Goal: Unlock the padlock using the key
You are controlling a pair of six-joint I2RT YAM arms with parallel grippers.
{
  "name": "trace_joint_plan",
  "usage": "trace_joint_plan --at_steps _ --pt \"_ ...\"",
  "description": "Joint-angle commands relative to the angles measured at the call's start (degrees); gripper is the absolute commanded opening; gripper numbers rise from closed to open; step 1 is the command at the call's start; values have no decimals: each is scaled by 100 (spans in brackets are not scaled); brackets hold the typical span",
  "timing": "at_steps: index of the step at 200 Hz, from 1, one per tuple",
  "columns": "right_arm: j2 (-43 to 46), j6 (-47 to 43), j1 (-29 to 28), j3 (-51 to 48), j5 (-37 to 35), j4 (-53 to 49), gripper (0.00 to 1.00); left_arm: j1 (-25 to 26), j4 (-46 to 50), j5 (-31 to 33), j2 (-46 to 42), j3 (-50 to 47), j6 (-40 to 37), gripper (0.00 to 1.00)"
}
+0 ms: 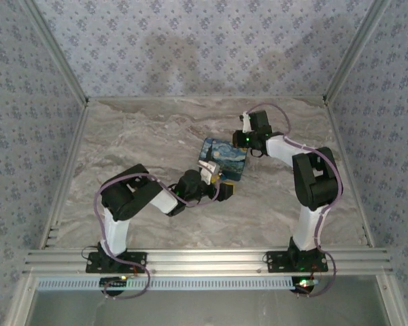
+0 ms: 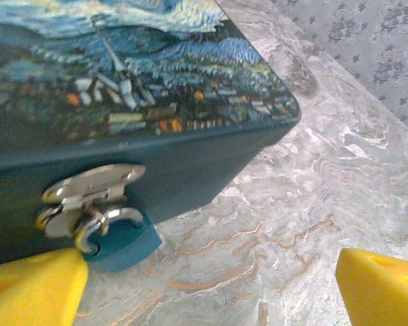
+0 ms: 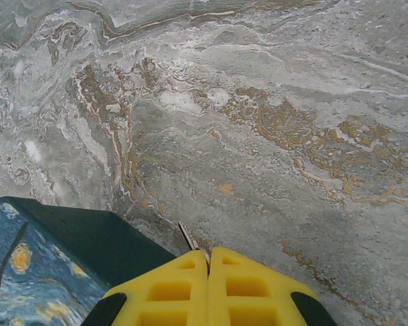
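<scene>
So the box [image 1: 224,157], the one with the starry-night print, sits about mid-table [image 1: 122,136], a touch toward the right edge. The padlock [image 2: 122,239] is the tiny dark blue thing hanging off the silver hasp [image 2: 88,193] on the box's dark side wall, the side facing the near edge. Its shackle is threaded through the hasp loop, and its body looks like it's down on the marble top.

The left tool [image 2: 207,291] is right down at that side of the box, spread wide, with nothing in it. The left wrist cam has one yellow fingertip [image 2: 30,285] just beside the padlock body. I can't tell if it actually touches. The other fingertip is well off to the side over bare table.

The right tool [image 3: 209,285] is round the far side of the box, near its far right corner, low over the table. Its yellow fingers are pressed together with no gap, and a thin sliver of metal pokes out from between them. That's the key [image 3: 188,238], just the tip showing. The tip sits just past the box wall over bare table, well apart from the padlock on the opposite side.
</scene>
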State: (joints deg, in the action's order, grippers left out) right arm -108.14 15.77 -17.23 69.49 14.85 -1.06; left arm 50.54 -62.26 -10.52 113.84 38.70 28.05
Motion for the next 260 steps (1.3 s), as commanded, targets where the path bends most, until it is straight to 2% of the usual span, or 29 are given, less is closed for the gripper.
trace_joint_plan --at_steps 1,48,87,134,185,215,260 --pt "-129 -65 -77 -68 123 16 0 -79 -507 -450 238 44 126 92" --pt "-85 -52 -110 -300 88 39 0 -213 -1518 -308 543 -150 651 95" --pt "-68 -74 -113 -315 53 28 0 -247 -1799 -640 674 -164 843 89" --pt "-67 -39 -120 -356 62 69 0 -285 -1834 -936 589 -315 1001 79" --pt "10 -39 -130 -358 42 44 0 -305 -1836 -932 525 -432 1170 73" --pt "46 -39 -152 -375 33 23 0 -300 -1807 -1036 562 -444 1357 61" --pt "65 -22 -187 -393 1 30 0 -267 -1825 -1030 392 -715 1407 62"
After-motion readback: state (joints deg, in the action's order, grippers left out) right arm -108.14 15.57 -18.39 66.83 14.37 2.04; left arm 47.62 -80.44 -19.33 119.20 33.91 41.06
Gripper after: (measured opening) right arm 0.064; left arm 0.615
